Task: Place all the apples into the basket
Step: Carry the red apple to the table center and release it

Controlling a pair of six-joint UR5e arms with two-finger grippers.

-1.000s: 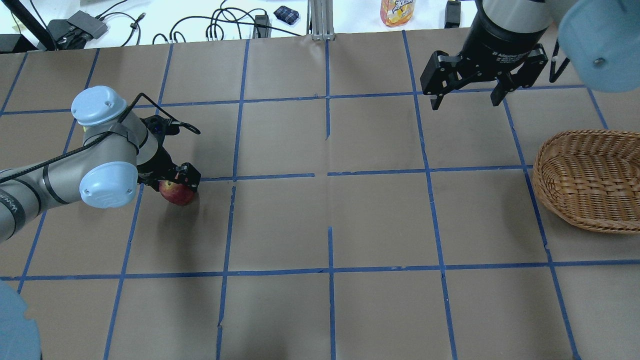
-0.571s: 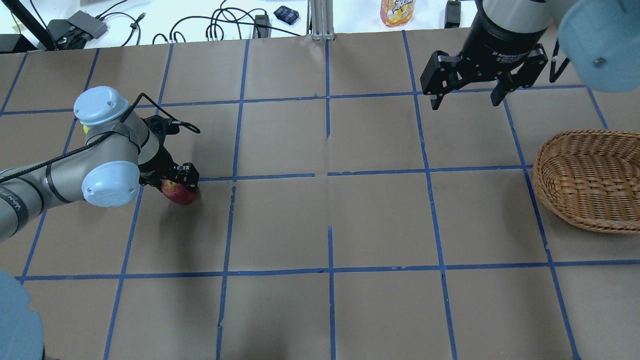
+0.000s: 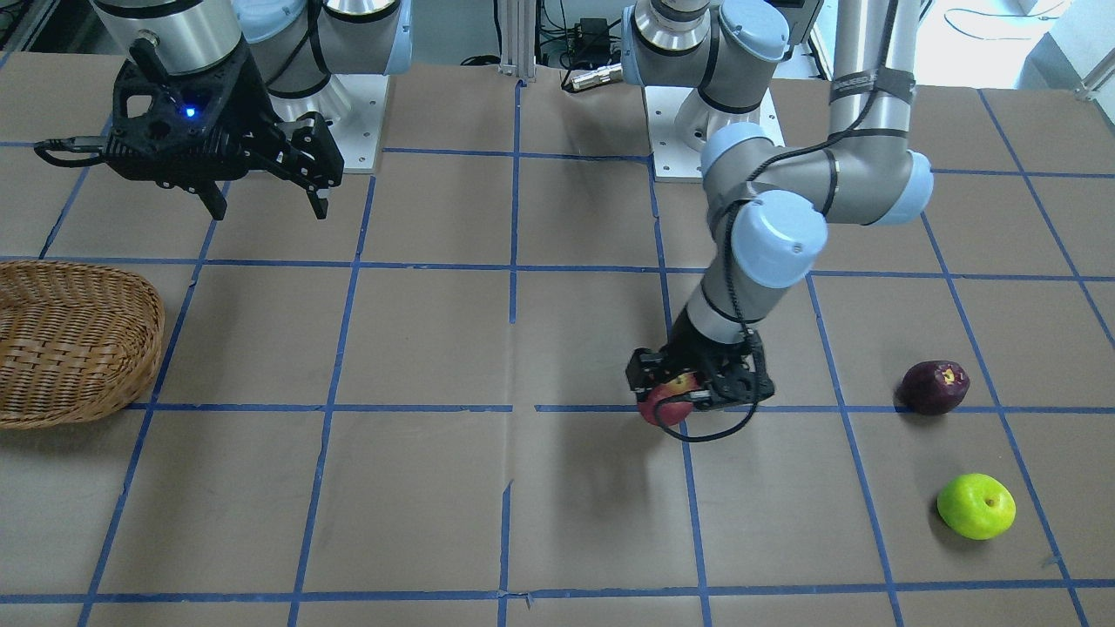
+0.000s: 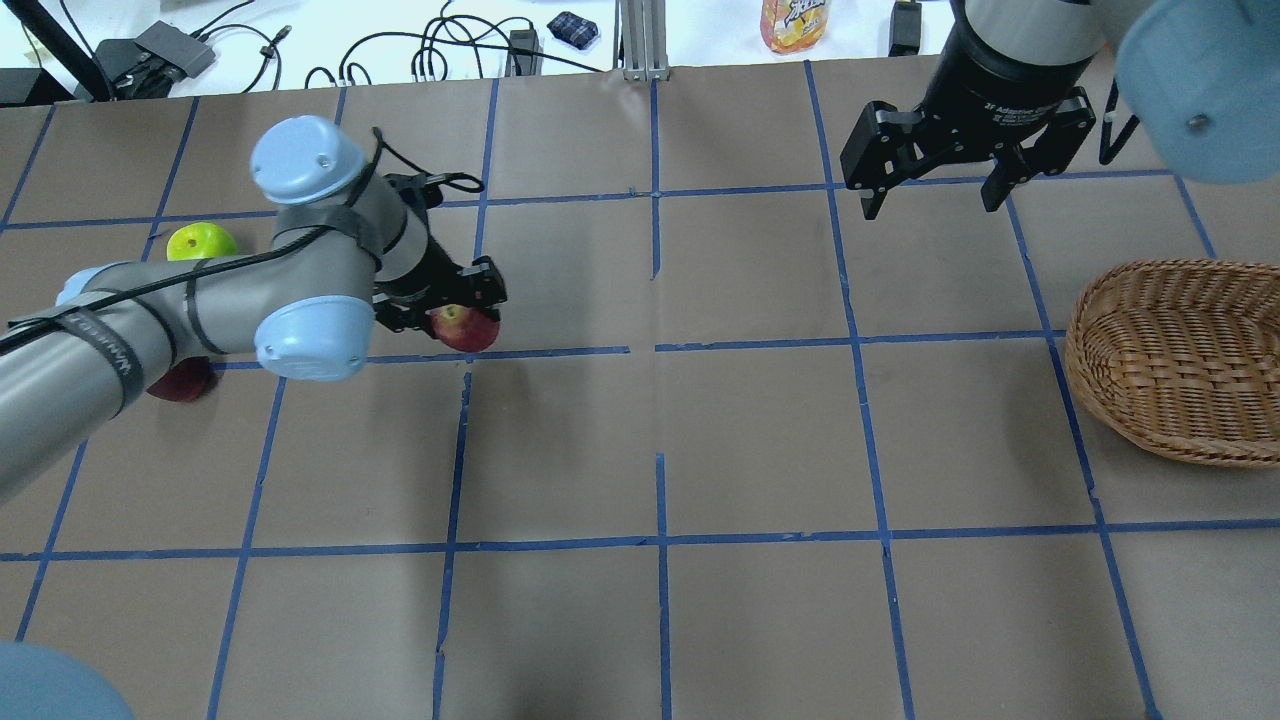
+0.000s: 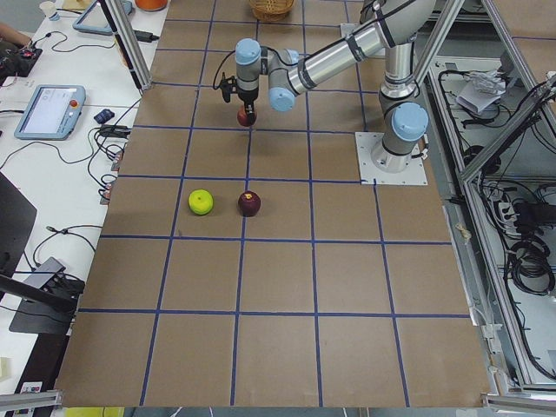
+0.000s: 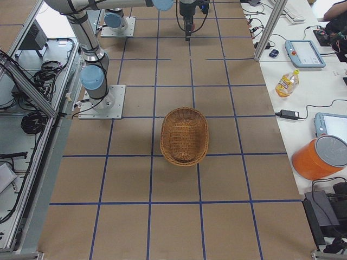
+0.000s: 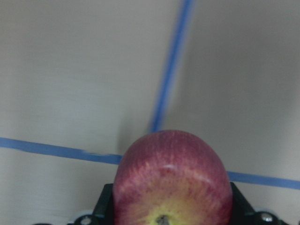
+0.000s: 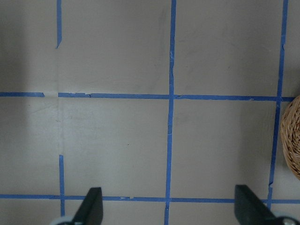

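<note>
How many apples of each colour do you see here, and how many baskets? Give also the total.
Red apple: 1
Dark maroon apple: 1
Green apple: 1
Wicker basket: 1
Total: 4

Robotics lab: taped-grid table [image 4: 760, 440], alu frame posts [image 5: 122, 43], teach pendants [image 6: 305, 52], cable bundles [image 5: 526, 259].

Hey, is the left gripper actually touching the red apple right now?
Touching. In the left wrist view the red apple sits wedged between the black fingers of the left gripper, pressed against both sides with no gap.
</note>
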